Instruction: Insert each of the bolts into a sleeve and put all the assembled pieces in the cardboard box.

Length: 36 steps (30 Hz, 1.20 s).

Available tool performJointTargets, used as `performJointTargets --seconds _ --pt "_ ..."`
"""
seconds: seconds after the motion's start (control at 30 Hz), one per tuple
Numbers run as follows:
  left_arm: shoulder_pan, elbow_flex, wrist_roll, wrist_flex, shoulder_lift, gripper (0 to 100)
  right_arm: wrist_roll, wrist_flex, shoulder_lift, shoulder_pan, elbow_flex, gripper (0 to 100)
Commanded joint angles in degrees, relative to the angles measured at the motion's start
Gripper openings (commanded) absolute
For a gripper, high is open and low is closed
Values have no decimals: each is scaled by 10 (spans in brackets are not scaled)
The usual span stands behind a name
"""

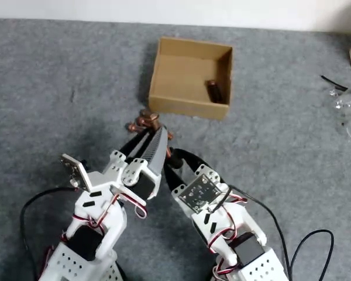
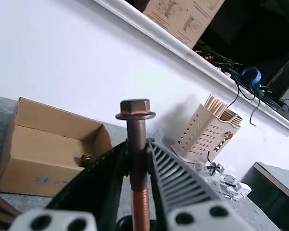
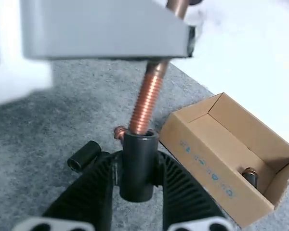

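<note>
My left gripper [image 2: 136, 144] is shut on a copper bolt [image 2: 134, 126], held upright with its hex head on top. My right gripper [image 3: 137, 161] is shut on a black sleeve [image 3: 136, 168], also upright. The bolt's threaded end [image 3: 147, 101] comes down from the left arm and its tip sits in the sleeve's mouth. In the high view both grippers [image 1: 155, 141] [image 1: 171, 157] meet just in front of the cardboard box [image 1: 164, 102]. One assembled piece [image 1: 215, 91] lies in the box's right corner.
A small heap of loose copper bolts [image 1: 143, 122] lies against the box's front wall. A spare black sleeve [image 3: 84, 156] rests on the grey carpet near my right gripper. Clear plastic bits and a wire [image 1: 345, 99] lie at the far right.
</note>
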<state>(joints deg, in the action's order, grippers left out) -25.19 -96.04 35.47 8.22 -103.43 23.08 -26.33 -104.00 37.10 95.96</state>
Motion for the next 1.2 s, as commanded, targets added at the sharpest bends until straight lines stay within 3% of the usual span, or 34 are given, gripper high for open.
performJointTargets --seconds 0.0,1.17 --pt "-7 -11 2 -12 4 6 6 21 -12 -6 54 5" --pt "14 -12 -1 40 3 6 8 20 -12 12 48 5"
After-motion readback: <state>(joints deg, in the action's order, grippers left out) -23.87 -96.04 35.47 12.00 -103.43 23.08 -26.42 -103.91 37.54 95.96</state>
